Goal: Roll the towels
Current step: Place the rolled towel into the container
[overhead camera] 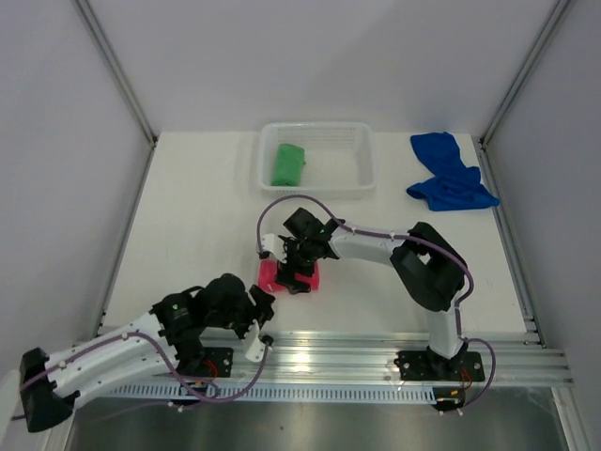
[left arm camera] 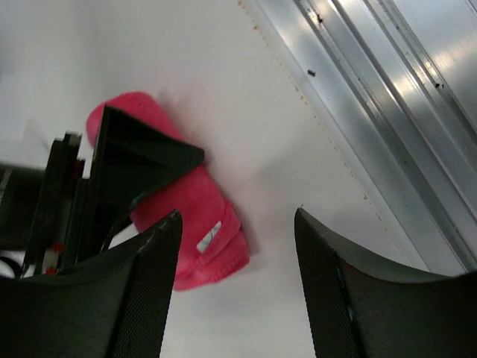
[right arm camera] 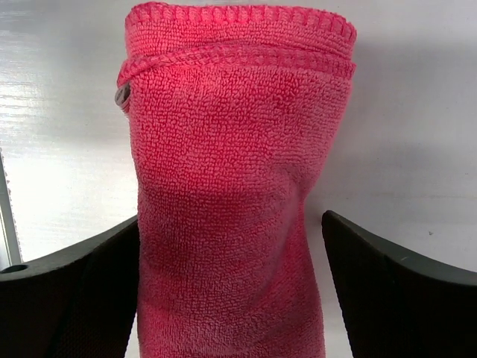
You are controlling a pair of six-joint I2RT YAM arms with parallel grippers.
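Right gripper [right arm camera: 231,218] is open, jaws spread wide and straddling the pink-red towel [right arm camera: 238,112]. It is not clamped: my wrist view shows a strip of white table between the roll and the finger on the 3 o'clock side, while the finger [right arm camera: 74,298] on the 9 o'clock side sits right at the cloth edge, and I can't tell if it touches. The pink-red towel is rolled into a short fat cylinder lying flat on the table [overhead camera: 197,216]. Its stitched hem end points to 12 o'clock in my right wrist view, and a small grey tag shows at its 10 o'clock corner. From above, the roll is near the table's middle, a bit toward 6 o'clock, mostly hidden under my right wrist. Left gripper [left arm camera: 237,215] is open too, with the near end of the roll showing between the fingers, beside bare table. It hangs just off the roll at about 7 o'clock from it in the top view, near the aluminium rail [left arm camera: 373,97]. In the left wrist view the roll is at 10 o'clock, with one black finger of my right gripper lying across it. Green towel [overhead camera: 287,163] is rolled and lies inside the white basket [overhead camera: 319,129] at 12 o'clock, on its 9 o'clock side. Blue towel [overhead camera: 451,174] is a crumpled, unrolled heap at 2 o'clock, well apart from the basket and from both grippers.
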